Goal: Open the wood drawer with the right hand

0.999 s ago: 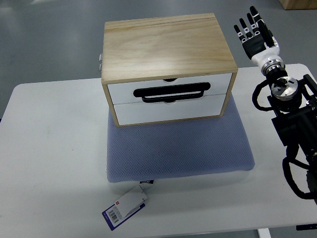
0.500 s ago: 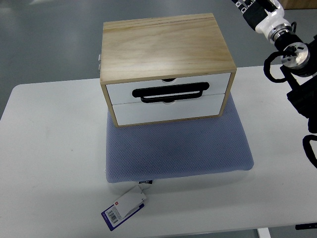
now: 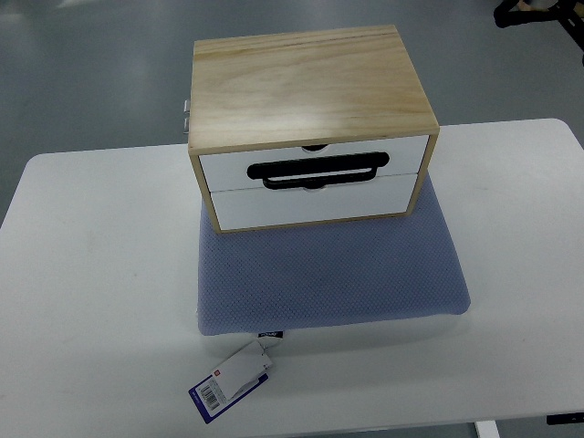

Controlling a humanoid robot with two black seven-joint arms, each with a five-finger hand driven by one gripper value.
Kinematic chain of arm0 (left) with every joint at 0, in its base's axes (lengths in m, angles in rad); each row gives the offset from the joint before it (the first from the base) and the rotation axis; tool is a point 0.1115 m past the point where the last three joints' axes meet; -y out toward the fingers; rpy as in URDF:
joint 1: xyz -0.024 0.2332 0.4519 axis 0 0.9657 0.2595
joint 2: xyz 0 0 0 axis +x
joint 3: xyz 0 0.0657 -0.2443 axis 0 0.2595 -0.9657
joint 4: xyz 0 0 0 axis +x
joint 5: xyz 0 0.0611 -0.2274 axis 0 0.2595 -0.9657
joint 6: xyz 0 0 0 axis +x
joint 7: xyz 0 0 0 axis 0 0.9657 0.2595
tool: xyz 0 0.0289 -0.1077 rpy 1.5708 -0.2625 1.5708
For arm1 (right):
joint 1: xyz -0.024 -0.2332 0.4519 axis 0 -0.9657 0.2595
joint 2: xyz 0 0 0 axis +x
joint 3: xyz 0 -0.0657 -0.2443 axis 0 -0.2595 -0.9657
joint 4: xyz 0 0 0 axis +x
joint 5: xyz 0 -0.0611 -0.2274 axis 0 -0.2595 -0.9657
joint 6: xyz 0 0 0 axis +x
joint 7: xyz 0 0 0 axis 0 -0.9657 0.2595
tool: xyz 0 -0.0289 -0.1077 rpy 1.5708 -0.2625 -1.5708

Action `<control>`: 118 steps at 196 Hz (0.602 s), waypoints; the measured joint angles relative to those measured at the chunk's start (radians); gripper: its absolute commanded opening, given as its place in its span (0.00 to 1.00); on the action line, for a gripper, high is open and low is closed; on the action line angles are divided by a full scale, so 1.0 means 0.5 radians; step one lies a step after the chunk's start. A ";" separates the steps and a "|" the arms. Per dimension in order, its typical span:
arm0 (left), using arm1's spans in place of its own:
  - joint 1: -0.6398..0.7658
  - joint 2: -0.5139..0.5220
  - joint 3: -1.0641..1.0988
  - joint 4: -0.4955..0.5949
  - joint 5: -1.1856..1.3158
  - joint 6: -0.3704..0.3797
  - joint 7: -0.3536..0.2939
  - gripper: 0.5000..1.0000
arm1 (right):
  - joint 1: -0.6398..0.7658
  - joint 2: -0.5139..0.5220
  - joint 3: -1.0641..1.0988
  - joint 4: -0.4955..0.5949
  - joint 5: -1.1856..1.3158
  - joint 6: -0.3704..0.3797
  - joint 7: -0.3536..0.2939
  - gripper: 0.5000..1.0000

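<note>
A wooden drawer box (image 3: 306,87) with two white drawer fronts stands at the back of a blue-grey cushion. The upper drawer (image 3: 315,162) carries a black bar handle (image 3: 315,171), and the lower drawer (image 3: 315,205) sits flush below it. Both drawers look closed. Only a dark piece of the right arm (image 3: 547,13) shows at the top right corner, far from the box. Neither hand appears in the top view.
The blue-grey cushion (image 3: 333,278) lies on a white table (image 3: 91,292). A white and blue barcode tag (image 3: 233,379) hangs from the cushion's front edge. Grey floor shows behind the table.
The right hand and arm have risen up and to the right, leaving the picture almost entirely. The box and drawers have not moved.
</note>
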 measured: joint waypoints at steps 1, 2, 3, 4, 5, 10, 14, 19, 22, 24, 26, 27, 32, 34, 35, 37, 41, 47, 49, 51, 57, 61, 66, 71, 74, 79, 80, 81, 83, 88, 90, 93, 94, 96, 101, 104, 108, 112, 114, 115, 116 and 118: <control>0.000 0.000 0.000 0.000 0.000 0.000 0.000 1.00 | 0.011 0.000 -0.013 0.007 0.000 0.002 -0.004 0.89; -0.001 0.000 0.000 0.000 0.000 0.000 0.000 1.00 | 0.022 0.000 -0.025 0.014 0.000 0.004 -0.008 0.89; -0.001 0.000 0.000 0.000 0.000 0.000 0.000 1.00 | 0.032 0.000 -0.037 0.020 0.000 0.005 -0.011 0.89; -0.001 0.000 0.000 0.000 0.000 -0.001 0.000 1.00 | 0.041 0.000 -0.048 0.026 0.000 0.007 -0.014 0.89; -0.001 0.000 0.000 0.000 0.000 -0.001 0.000 1.00 | 0.052 0.000 -0.061 0.034 0.000 0.009 -0.019 0.89; -0.002 0.000 0.000 0.000 0.000 -0.001 0.000 1.00 | 0.116 -0.002 -0.141 0.085 0.000 0.015 -0.054 0.89; -0.002 0.000 0.000 0.000 0.000 0.000 0.000 1.00 | 0.177 -0.001 -0.210 0.135 0.000 0.021 -0.088 0.89; -0.006 0.000 0.000 0.001 0.000 0.000 0.000 1.00 | 0.256 0.003 -0.294 0.205 0.000 0.027 -0.134 0.89; -0.009 0.000 0.000 0.000 0.000 0.000 0.000 1.00 | 0.300 0.005 -0.341 0.247 0.000 0.030 -0.162 0.89; -0.011 0.000 -0.001 0.000 0.000 0.000 0.000 1.00 | 0.329 0.007 -0.372 0.277 0.000 0.032 -0.180 0.89; -0.011 0.000 -0.001 0.000 0.000 -0.001 0.000 1.00 | 0.357 0.008 -0.402 0.305 0.001 0.034 -0.198 0.89; -0.012 0.000 -0.001 0.000 0.000 -0.001 0.000 1.00 | 0.372 0.008 -0.416 0.318 0.001 0.035 -0.207 0.89; -0.011 0.000 -0.001 0.000 -0.001 0.000 0.000 1.00 | 0.442 0.009 -0.485 0.391 0.004 0.041 -0.252 0.89; -0.011 0.000 -0.001 0.000 -0.001 0.000 0.000 1.00 | 0.469 0.009 -0.511 0.421 0.005 0.044 -0.269 0.89; -0.011 0.000 -0.001 0.000 -0.001 0.000 0.000 1.00 | 0.482 0.009 -0.523 0.434 0.006 0.046 -0.278 0.89; -0.011 0.000 -0.001 0.001 -0.001 0.000 0.000 1.00 | 0.509 0.010 -0.547 0.465 0.008 0.050 -0.295 0.89; -0.011 0.000 -0.001 0.000 -0.002 0.000 0.000 1.00 | 0.562 0.010 -0.591 0.521 0.012 0.060 -0.328 0.89; -0.013 0.000 -0.002 0.000 -0.002 -0.001 0.000 1.00 | 0.640 0.010 -0.652 0.610 0.021 0.080 -0.377 0.89; -0.013 0.000 -0.002 0.000 -0.003 -0.001 0.000 1.00 | 0.665 0.010 -0.670 0.641 0.023 0.089 -0.394 0.89; -0.012 0.000 -0.002 0.000 -0.003 -0.001 0.000 1.00 | 0.688 0.010 -0.688 0.670 0.026 0.097 -0.408 0.89; -0.012 0.000 -0.003 0.000 -0.004 0.000 0.000 1.00 | 0.756 0.009 -0.736 0.753 0.038 0.125 -0.453 0.89; -0.012 0.000 -0.003 0.000 -0.004 0.000 0.000 1.00 | 0.800 0.007 -0.765 0.808 0.050 0.146 -0.479 0.89; -0.012 0.000 -0.003 0.000 -0.005 0.000 0.000 1.00 | 0.852 0.006 -0.797 0.875 0.070 0.172 -0.510 0.89; -0.012 0.000 -0.003 0.000 -0.005 -0.001 0.000 1.00 | 0.901 0.005 -0.826 0.939 0.095 0.195 -0.538 0.89; -0.012 0.000 -0.003 0.000 -0.006 0.000 0.000 1.00 | 0.928 0.004 -0.842 0.975 0.112 0.209 -0.555 0.89; -0.012 0.000 -0.003 0.000 -0.006 0.000 0.000 1.00 | 0.977 0.004 -0.871 1.041 0.147 0.233 -0.583 0.89; -0.012 0.000 -0.003 0.000 -0.006 0.000 0.000 1.00 | 0.984 0.005 -0.875 1.049 0.153 0.236 -0.587 0.89; -0.012 0.000 -0.003 0.000 -0.006 0.000 0.000 1.00 | 0.990 0.005 -0.879 1.059 0.160 0.239 -0.591 0.89; -0.012 0.000 -0.003 0.000 -0.006 0.000 0.000 1.00 | 1.004 0.006 -0.888 1.077 0.173 0.244 -0.602 0.89; -0.012 0.000 -0.002 0.000 -0.006 0.000 0.000 1.00 | 1.039 0.011 -0.910 1.126 0.214 0.256 -0.627 0.89; -0.012 0.000 -0.002 0.000 -0.006 0.000 0.000 1.00 | 1.051 0.014 -0.918 1.145 0.231 0.260 -0.637 0.89; -0.012 0.000 -0.002 0.000 -0.006 0.000 0.000 1.00 | 1.072 0.021 -0.931 1.179 0.267 0.268 -0.654 0.89; -0.012 0.000 -0.002 0.000 -0.006 0.000 0.000 1.00 | 1.076 0.023 -0.934 1.188 0.275 0.269 -0.658 0.89; -0.012 0.000 -0.001 0.000 -0.006 0.000 0.000 1.00 | 1.084 0.026 -0.939 1.202 0.292 0.273 -0.667 0.89; -0.012 0.000 -0.001 0.000 -0.006 -0.001 0.000 1.00 | 1.100 0.032 -0.949 1.232 0.329 0.281 -0.683 0.89; -0.012 0.000 -0.001 0.000 -0.006 0.000 0.000 1.00 | 1.106 0.036 -0.953 1.245 0.347 0.284 -0.690 0.89; -0.012 0.000 0.000 0.000 -0.006 0.000 0.000 1.00 | 1.113 0.043 -0.957 1.260 0.376 0.290 -0.700 0.89; -0.012 0.000 0.000 0.000 -0.006 0.000 0.000 1.00 | 1.118 0.056 -0.960 1.276 0.419 0.298 -0.712 0.89; -0.012 0.000 0.000 0.000 -0.006 0.000 0.000 1.00 | 1.119 0.062 -0.961 1.282 0.437 0.302 -0.716 0.89; -0.012 0.000 0.000 0.000 -0.006 0.000 0.000 1.00 | 1.119 0.066 -0.961 1.285 0.447 0.303 -0.719 0.89; -0.012 0.000 0.000 0.000 -0.006 0.000 0.000 1.00 | 1.119 0.069 -0.961 1.287 0.456 0.305 -0.721 0.89; -0.012 0.000 0.000 0.000 -0.005 0.000 0.000 1.00 | 1.119 0.075 -0.962 1.292 0.475 0.308 -0.725 0.89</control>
